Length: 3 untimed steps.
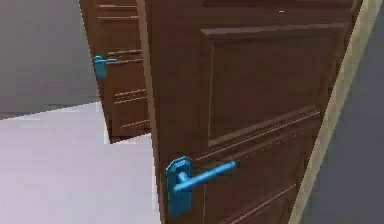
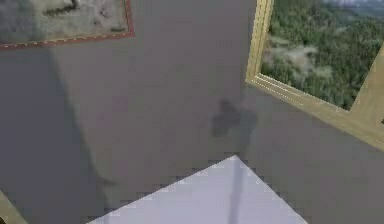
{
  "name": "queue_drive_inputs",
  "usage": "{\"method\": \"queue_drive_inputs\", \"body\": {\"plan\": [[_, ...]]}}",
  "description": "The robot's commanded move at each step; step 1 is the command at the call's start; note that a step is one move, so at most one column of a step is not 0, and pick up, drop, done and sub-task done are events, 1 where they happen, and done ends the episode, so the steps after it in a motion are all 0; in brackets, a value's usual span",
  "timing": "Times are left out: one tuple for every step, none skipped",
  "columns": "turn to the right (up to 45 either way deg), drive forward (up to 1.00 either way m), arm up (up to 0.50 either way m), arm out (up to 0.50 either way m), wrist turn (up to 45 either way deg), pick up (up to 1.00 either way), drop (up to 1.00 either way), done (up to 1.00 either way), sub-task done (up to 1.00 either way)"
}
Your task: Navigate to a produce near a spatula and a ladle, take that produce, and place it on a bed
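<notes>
**Stretch robot at a doorway.** A dark brown panelled wooden door [image 1: 250, 100] is faced at close quarters in the forward view, with a bright blue lever handle [image 1: 198, 176] set low on its panel. A second brown panelled door [image 1: 118, 75], fitted with a smaller-looking blue handle [image 1: 101, 66], is seen farther off toward the forward view's left, beyond a stretch of pale grey floor [image 1: 60, 160]. A pale olive upright strip [image 1: 335, 140], perhaps the near door's frame, is seen along that view's right side.

In the arm side view a plain grey wall [image 2: 150, 110] is shown. A framed picture with a reddish-brown border [image 2: 65, 20] is hung at the upper left. A light wooden-framed window [image 2: 320, 50], through which green trees are seen, is set at the right.

The state of the pincer cannot be told from these pictures. Nor can it be told where the produce lies.

The task is judged to be in its searching stage, with every step left to do. The produce near a spatula and a ladle is yet to be reached and taken. After that it has to be carried off and set down on a bed. A way past the doors is likely to be needed first.
</notes>
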Motion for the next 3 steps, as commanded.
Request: {"method": "queue_drive_inputs", "body": {"plan": [[-45.0,0.00,0.00,0.00,0.0,0.00,0.00,0.00,0.00],[-39.0,0.00,0.00,0.00,0.0,0.00,0.00,0.00,0.00],[0.0,0.30,0.00,0.00,0.0,0.00,0.00,0.00,0.00]]}}
